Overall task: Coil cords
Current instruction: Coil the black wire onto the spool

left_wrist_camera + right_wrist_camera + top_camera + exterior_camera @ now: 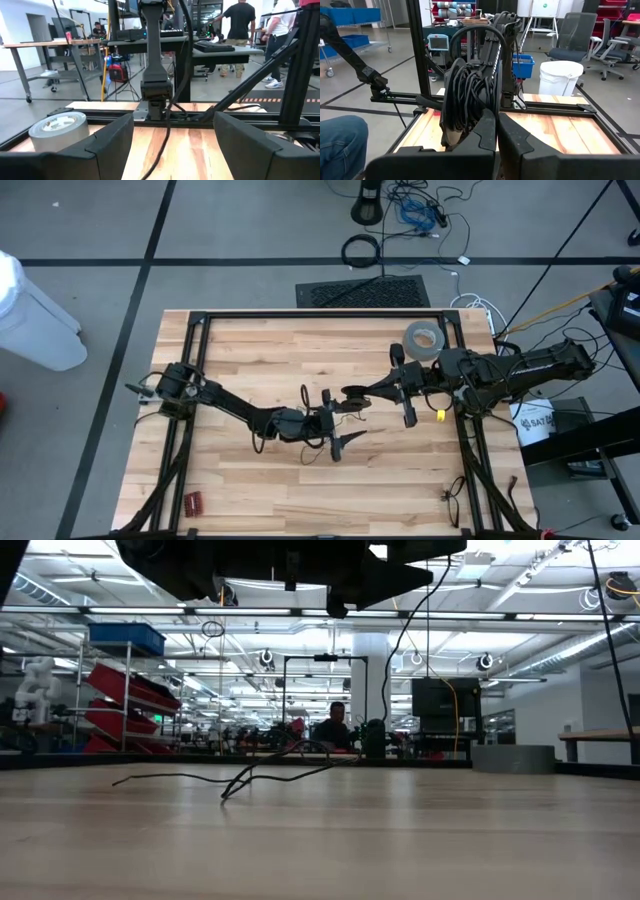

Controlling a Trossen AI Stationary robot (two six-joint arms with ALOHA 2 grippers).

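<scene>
wooden table (pixel 260 480), thin black cord (pixel 250 778) lying loose, busy workshop behind

Wooden table (pixel 250 360) — a grey tape roll (pixel 423 338), thin black cord (pixel 240 778) and small red item (pixel 193 502) lie on it.

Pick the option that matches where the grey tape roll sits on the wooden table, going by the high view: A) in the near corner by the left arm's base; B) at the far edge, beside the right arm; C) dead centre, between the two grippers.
B: the grey tape roll lies on the wooden table at its far edge, close beside the right arm.
</scene>
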